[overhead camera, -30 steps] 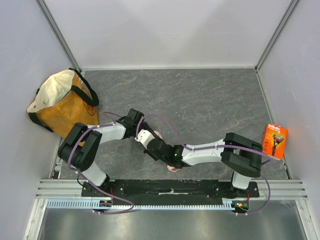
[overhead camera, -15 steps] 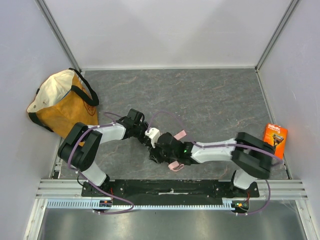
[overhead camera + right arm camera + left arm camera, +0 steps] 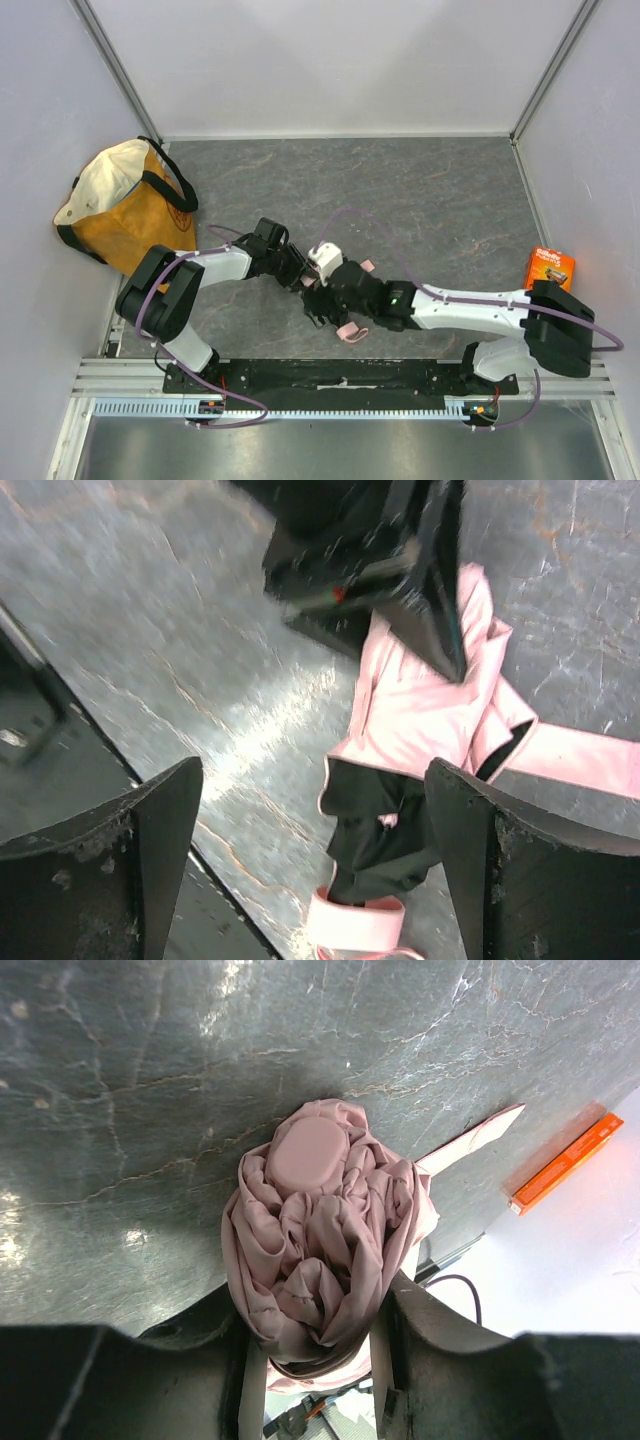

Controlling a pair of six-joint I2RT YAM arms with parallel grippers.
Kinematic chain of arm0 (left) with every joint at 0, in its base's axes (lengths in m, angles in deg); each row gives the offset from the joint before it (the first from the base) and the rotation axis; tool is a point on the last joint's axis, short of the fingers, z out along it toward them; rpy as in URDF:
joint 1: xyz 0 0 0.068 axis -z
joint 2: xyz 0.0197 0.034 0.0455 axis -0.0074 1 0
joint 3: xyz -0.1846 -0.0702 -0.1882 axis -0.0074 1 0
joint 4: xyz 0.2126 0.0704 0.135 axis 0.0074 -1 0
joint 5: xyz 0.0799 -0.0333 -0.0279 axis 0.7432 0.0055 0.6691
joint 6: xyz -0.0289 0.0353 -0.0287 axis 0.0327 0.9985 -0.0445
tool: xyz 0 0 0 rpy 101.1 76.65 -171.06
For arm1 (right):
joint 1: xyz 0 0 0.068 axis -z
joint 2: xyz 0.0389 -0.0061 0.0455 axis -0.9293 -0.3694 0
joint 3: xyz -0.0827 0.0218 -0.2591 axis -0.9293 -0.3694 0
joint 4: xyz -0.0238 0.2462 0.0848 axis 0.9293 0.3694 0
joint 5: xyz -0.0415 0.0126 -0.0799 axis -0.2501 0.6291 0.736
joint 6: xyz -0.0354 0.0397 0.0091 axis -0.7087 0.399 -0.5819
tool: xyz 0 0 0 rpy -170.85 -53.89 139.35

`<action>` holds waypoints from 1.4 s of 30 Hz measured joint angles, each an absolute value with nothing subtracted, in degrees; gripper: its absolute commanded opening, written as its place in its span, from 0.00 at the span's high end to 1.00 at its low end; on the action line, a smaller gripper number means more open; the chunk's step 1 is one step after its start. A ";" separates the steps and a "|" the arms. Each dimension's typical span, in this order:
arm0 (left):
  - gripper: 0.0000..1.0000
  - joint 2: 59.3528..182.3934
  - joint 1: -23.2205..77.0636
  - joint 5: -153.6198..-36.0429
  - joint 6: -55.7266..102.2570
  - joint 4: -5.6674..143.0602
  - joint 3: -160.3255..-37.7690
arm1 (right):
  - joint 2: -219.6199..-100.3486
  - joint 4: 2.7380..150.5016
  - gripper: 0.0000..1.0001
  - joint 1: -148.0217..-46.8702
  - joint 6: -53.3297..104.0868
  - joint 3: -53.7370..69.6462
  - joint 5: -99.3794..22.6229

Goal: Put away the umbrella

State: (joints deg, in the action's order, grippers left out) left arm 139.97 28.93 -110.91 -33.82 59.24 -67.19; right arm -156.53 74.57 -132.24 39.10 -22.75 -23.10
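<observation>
Pink umbrella (image 3: 320,1250) fabric sits clamped in our left jaws at the near middle of the grey desk (image 3: 430,190); our right jaws stand wide apart just over it. Print on the orange packet (image 3: 551,280) farther right is too small to read.

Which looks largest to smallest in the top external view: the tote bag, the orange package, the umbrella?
1. tote bag, clearly largest.
2. orange package.
3. umbrella: only small pink scraps show and the rest is covered, so its rank against the package is unsure.
</observation>
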 measured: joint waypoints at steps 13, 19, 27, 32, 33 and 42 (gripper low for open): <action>0.98 140.12 28.83 -111.17 -33.93 59.35 -67.15 | -179.26 78.79 0.17 -145.44 21.70 -11.96 7.52; 0.98 140.23 28.78 -111.28 -34.32 59.37 -67.17 | -184.40 76.78 0.32 -145.99 17.83 -12.17 14.82; 0.98 140.29 28.78 -111.28 -34.58 59.39 -67.24 | -188.44 72.10 0.63 -146.58 17.26 -12.87 23.37; 0.98 140.34 28.78 -111.30 -34.76 59.48 -67.28 | -188.59 71.95 1.00 -146.56 17.20 -12.94 23.63; 0.98 140.29 28.78 -111.32 -34.76 59.50 -67.28 | -188.42 72.06 1.00 -146.56 16.63 -13.03 23.46; 0.36 135.86 26.60 -109.79 -36.16 62.60 -63.39 | -184.44 66.42 1.00 -143.08 15.62 -16.59 12.97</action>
